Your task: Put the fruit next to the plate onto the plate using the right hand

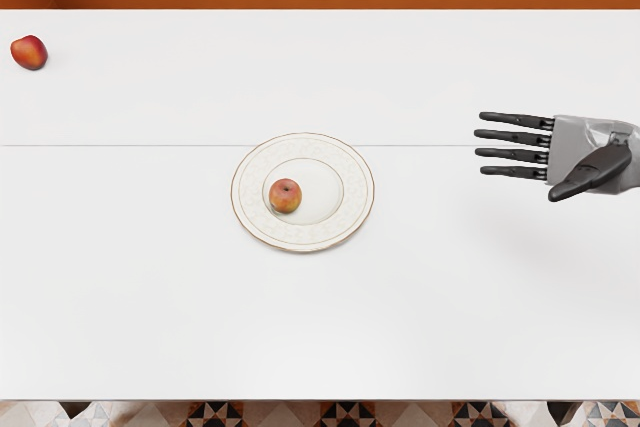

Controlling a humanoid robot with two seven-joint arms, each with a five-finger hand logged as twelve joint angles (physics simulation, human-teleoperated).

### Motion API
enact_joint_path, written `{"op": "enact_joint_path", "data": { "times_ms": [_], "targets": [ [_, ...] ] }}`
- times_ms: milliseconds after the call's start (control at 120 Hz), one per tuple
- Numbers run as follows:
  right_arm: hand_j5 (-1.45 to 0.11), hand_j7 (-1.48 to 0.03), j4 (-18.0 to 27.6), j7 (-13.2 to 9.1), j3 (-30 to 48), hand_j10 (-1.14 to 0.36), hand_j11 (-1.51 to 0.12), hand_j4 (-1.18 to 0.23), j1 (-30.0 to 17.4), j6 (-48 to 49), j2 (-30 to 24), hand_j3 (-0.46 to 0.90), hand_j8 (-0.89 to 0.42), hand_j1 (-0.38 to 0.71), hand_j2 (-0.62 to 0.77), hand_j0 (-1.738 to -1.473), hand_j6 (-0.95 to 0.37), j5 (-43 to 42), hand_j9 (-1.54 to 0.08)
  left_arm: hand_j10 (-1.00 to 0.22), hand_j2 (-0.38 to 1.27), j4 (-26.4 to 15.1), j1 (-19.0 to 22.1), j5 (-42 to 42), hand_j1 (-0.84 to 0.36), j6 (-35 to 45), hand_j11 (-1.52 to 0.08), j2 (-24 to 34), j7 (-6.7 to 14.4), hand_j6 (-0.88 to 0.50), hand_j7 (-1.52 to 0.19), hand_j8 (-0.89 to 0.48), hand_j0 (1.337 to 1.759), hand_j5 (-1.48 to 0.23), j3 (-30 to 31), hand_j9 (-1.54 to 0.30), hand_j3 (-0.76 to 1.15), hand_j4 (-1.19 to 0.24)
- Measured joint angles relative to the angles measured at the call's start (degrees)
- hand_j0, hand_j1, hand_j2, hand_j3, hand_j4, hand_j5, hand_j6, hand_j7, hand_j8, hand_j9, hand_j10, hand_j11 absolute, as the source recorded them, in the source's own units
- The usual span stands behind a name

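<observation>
While round apple [285, 195] sits on rimmed plate [356, 197] | right robot hand [563, 153] splayed

White counter [480, 297] filling nearly the whole frame, faint seam crossing at mid-height. Plate [358, 192] at centre. Apple [29, 52] at far upper left, well apart from plate.

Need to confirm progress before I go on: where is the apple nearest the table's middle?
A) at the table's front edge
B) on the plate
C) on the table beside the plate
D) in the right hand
B: the apple rests inside the plate, while the right hand is open and empty, apart from both.
</observation>
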Motion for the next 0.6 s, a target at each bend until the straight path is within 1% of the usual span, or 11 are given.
{"op": "enact_joint_path", "data": {
  "times_ms": [600],
  "targets": [
    [-0.04,-0.05,0.00,0.00,0.00,-0.03,-0.04,-0.03,0.00,0.00,0.00,0.00,-0.03,-0.31,-0.01,-1.658,-0.03,0.00,-0.04,-0.23,0.05,0.00,0.00,0.00,0.07,0.00,-0.30,0.00,0.00,-0.23,-0.30,-0.23,1.658,-0.30,0.00,-0.30,0.00,-0.23]
  ]
}}
